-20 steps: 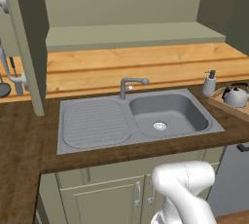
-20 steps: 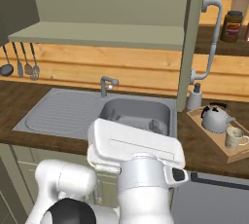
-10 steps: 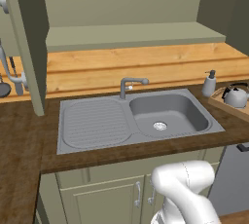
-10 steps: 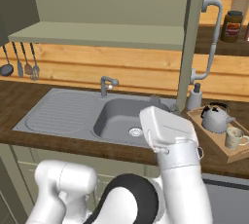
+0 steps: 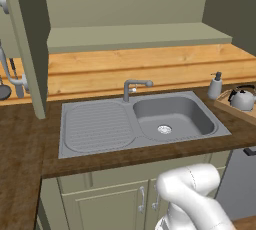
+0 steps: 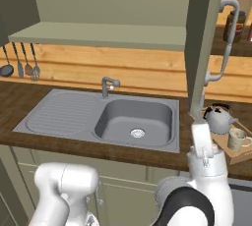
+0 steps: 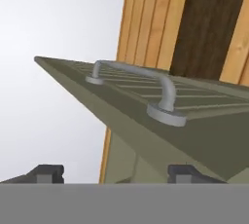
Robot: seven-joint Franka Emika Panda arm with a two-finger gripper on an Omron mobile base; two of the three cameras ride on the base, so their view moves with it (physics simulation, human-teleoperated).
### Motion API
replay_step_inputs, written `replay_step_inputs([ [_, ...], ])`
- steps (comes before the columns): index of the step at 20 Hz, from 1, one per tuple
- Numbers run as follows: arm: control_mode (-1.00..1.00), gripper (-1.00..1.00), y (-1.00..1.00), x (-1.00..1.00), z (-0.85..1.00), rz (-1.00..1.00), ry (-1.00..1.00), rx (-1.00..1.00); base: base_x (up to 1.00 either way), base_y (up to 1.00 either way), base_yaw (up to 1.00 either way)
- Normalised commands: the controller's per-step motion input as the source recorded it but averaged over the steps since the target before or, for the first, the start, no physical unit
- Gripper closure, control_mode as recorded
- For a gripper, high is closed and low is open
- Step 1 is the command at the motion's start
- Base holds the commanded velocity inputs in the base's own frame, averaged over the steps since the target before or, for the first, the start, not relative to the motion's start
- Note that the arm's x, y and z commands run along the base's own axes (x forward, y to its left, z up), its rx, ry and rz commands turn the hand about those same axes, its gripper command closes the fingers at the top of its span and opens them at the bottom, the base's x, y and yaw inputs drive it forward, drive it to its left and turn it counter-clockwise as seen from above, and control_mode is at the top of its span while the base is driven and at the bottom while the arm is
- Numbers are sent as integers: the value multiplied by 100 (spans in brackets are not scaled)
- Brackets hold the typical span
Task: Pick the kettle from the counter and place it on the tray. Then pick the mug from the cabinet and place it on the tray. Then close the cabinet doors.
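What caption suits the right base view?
Kettle and mug sit on the tray; cabinet doors open above the sink.

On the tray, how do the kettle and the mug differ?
The kettle is silver-grey and rounded; the mug is cream and more straight-sided. The kettle has a dark handle arching over its top, while the mug is open at the top. The kettle sits at the tray's back end, near the wall; the mug is nearer the counter's front edge. Both stand upright on the same wooden tray.
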Motion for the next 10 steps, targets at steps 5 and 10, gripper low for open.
replay_step_inputs([
  [5, -100, -100, -59, -9, -32, 6, -2, 7, 0, 0, 0],
  [10, -100, -100, -37, 31, -24, 1, 9, 0, 0, 0, 0],
])
